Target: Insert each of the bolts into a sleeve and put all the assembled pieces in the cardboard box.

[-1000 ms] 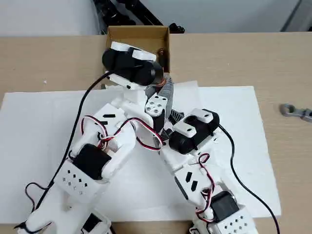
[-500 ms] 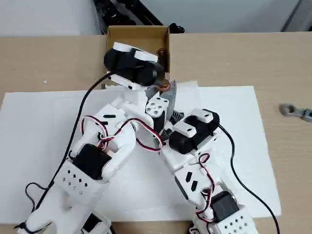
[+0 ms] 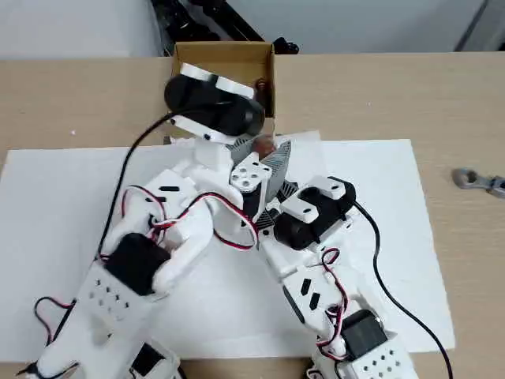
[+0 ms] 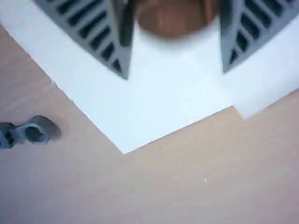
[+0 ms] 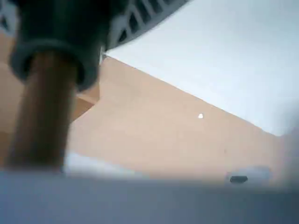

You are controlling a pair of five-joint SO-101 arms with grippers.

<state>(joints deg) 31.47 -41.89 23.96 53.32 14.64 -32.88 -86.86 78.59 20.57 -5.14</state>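
My left gripper [image 3: 263,154] hangs just in front of the cardboard box [image 3: 225,51], over the far edge of the white paper. It is shut on a brown bolt [image 4: 175,16], which sits between its grey ribbed fingers [image 4: 112,44]. From above the bolt [image 3: 264,146] is a small brown spot. My right gripper [image 3: 278,197] sits close in front of it, partly under the left arm. The right wrist view has a dark sleeve with a bolt's brown shaft [image 5: 42,112] in it, held at one ribbed finger [image 5: 140,18]. Another brown piece [image 3: 260,85] lies inside the box.
A white paper sheet [image 3: 379,181] covers the table's middle. A grey wrench-like tool [image 3: 473,179] lies on bare wood at the right, also seen as the tool [image 4: 28,133] from the left wrist. The box corner [image 5: 86,100] is near the bolt.
The left arm's lower links have swung leftward and its gripper has turned, so the fingers now lie more sideways with the bolt a little nearer. The right arm has stayed put.
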